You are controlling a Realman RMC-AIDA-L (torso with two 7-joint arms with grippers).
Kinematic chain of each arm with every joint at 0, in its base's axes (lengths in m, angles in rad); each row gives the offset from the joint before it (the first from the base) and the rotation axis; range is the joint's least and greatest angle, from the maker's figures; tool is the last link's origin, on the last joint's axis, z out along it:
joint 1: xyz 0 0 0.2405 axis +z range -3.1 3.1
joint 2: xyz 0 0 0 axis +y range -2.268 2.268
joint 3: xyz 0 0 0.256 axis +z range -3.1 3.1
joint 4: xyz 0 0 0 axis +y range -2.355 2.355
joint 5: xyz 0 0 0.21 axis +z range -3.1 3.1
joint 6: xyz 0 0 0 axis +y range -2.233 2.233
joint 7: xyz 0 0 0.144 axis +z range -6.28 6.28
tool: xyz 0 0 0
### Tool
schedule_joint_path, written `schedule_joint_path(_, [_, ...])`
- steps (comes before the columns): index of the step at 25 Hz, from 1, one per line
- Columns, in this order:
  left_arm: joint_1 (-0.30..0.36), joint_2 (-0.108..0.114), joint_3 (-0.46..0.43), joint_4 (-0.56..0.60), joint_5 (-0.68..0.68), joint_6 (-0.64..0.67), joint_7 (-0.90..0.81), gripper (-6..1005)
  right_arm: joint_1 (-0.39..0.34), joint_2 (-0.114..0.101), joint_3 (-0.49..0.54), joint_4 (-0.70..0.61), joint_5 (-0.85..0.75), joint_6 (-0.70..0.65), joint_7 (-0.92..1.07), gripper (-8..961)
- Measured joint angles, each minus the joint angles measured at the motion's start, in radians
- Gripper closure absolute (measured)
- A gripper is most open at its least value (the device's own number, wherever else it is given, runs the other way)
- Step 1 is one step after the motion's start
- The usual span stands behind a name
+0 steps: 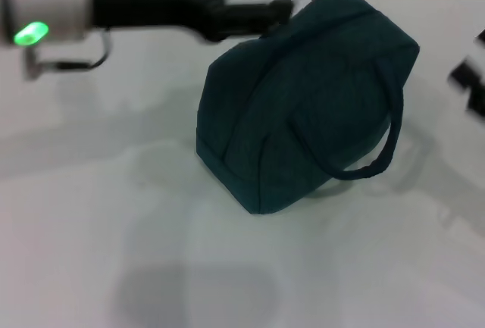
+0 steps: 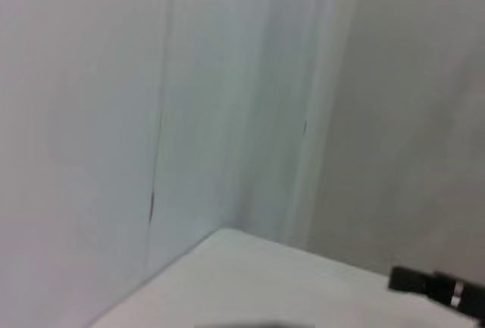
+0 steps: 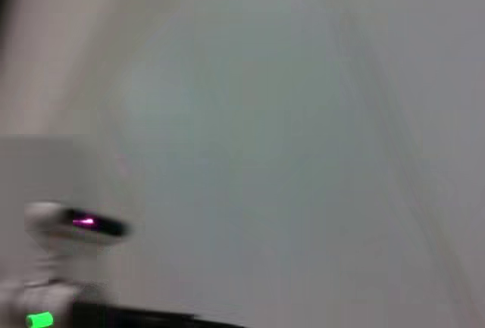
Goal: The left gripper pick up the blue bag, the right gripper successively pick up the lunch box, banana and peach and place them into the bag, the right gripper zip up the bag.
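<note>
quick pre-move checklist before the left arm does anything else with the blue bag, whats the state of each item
1. Blue bag on the table, resting on its base: ok.
2. Bag top closed, no silver lining showing: ok.
3. Lunch box, banana and peach out of sight in all views, so possibly inside: cannot tell.
4. Left end effector at the bag's upper far corner; whether it touches or grips the fabric: cannot tell.
5. Right end effector off to the bag's right at the edge of the head view, apart from the bag: ok, though its fingers cannot be read.
6. Near handle hanging loose down the side, not snagged: ok.
</note>
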Motion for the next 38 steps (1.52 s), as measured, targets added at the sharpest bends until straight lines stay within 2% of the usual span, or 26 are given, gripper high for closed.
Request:
schedule_joint_path(3, [0.103, 0.001, -0.047, -0.04, -0.073, 0.076, 0.121, 444, -0.023, -0.006, -0.002, -0.077, -0.146, -0.047, -0.002, 89])
schedule_joint_path(6, [0.182, 0.001, -0.092, -0.145, -0.104, 0.131, 0.242, 307, -0.033, -0.005, -0.001, -0.108, -0.281, -0.059, -0.009, 82])
schedule_joint_path(8, [0.223, 0.001, -0.111, -0.234, -0.112, 0.147, 0.343, 216, -0.036, 0.001, -0.001, -0.107, -0.336, -0.051, -0.029, 82])
schedule_joint_path(13, [0.276, 0.002, -0.13, -0.424, -0.091, 0.154, 0.593, 104, -0.05, 0.015, -0.002, -0.052, -0.39, 0.048, -0.095, 84])
schedule_joint_path(17, [0.305, -0.002, -0.134, -0.565, -0.072, 0.144, 0.783, 104, -0.051, 0.016, -0.002, 0.016, -0.397, 0.126, -0.155, 85])
schedule_joint_path(23, [0.272, 0.002, -0.167, -0.775, -0.071, 0.139, 0.918, 104, -0.055, 0.018, -0.003, 0.07, -0.399, 0.202, -0.223, 85])
schedule_joint_path(38, [0.271, 0.001, -0.187, -0.813, -0.079, 0.191, 0.961, 104, -0.053, 0.02, -0.015, 0.079, -0.402, 0.226, -0.243, 85])
